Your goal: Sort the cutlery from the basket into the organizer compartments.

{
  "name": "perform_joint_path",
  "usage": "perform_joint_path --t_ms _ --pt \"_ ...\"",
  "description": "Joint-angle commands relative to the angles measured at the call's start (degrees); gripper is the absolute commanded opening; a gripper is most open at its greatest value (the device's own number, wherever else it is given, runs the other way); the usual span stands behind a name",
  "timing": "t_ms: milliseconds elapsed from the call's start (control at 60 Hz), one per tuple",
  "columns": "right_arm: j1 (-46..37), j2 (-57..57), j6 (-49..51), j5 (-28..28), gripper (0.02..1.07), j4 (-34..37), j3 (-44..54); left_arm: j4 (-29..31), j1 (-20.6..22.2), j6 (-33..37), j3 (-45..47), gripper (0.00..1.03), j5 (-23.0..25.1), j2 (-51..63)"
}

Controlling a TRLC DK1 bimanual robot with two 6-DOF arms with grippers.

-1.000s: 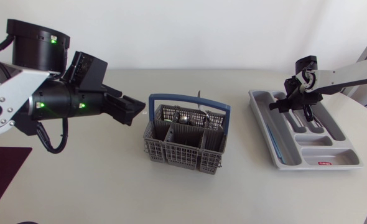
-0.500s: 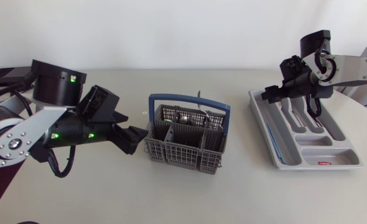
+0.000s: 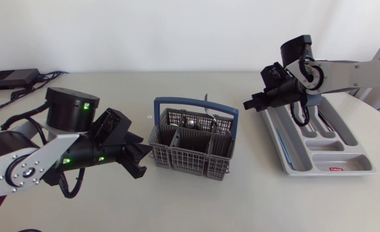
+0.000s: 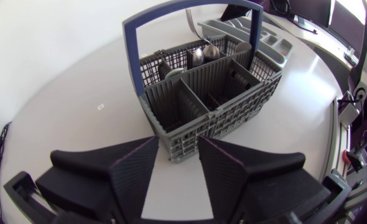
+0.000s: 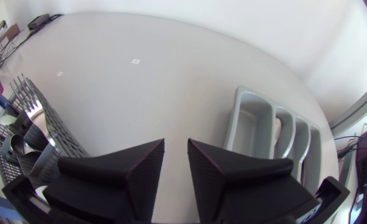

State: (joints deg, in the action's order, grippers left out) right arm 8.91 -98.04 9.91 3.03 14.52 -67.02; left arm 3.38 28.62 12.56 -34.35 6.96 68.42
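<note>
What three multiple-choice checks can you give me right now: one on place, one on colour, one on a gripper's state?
1. The left gripper is: A) beside the cutlery basket, outside it; B) inside it; C) high above it.
2. The basket's handle is: A) red; B) blue; C) green.
3. The right gripper is: A) shut on a fork; B) shut on a spoon; C) open, empty.
A: the head view shows it at the basket's outer wall. B: the handle arch is blue. C: its wrist view shows a bare gap between the fingers.

A black box with cables lies well behind the left gripper; a small white mark sits near, ahead of it.
</note>
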Motion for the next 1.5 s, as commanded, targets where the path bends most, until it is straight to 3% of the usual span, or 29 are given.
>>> perform_joint_path --t_ms 0,233,467,583,917,1117,1483 --pt "0.85 -3.30 -2.62 2.07 0.12 1.56 -2.67 -1.71 0.73 2.03 2.36 0.11 -0.28 2.50" --pt "2.08 -6.55 -4.99 7.61 0.10 4.64 -5.40 -4.34 3.90 4.14 4.03 0.08 -0.37 5.58" --pt "3.31 -8.31 -5.96 14.11 0.10 8.24 -7.24 -10.76 3.90 4.85 3.67 0.08 -3.45 10.59" --pt "3.40 -7.78 -6.22 18.42 0.10 10.96 -7.16 -13.92 1.88 5.64 3.41 0.08 -3.89 12.35" --pt "4.63 -0.66 -6.66 23.25 0.10 12.63 -0.56 -20.25 -5.86 7.92 -0.63 0.08 -3.27 19.47" --pt "7.70 4.00 -7.98 23.34 0.10 11.93 4.27 -21.48 -8.67 8.36 -3.88 0.08 -1.78 22.81" --pt "4.45 1.71 -7.98 18.59 0.10 10.52 2.69 -21.48 -10.43 6.60 -2.83 0.08 0.69 19.03"
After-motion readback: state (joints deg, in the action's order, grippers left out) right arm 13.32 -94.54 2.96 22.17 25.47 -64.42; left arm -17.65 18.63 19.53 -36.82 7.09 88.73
